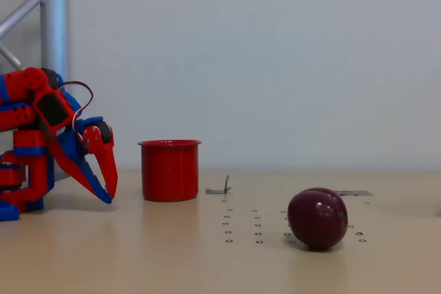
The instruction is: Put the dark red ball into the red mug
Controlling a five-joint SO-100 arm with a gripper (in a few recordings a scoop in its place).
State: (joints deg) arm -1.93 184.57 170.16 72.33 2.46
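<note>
The fixed view sits low, close to the level of the bench [207, 266], and looks straight across it toward a pale wall [275, 46]; the red mug [169, 169] shows side-on with its inside hidden; the dark red ball [318, 217] lies nearer the lens at right; the pincer [109, 195] stands at the left edge.

Glossy dark red ball [317, 218], smooth plastic red mug [169, 170], matt tan table [138, 259], metal truss [52, 18]
</note>
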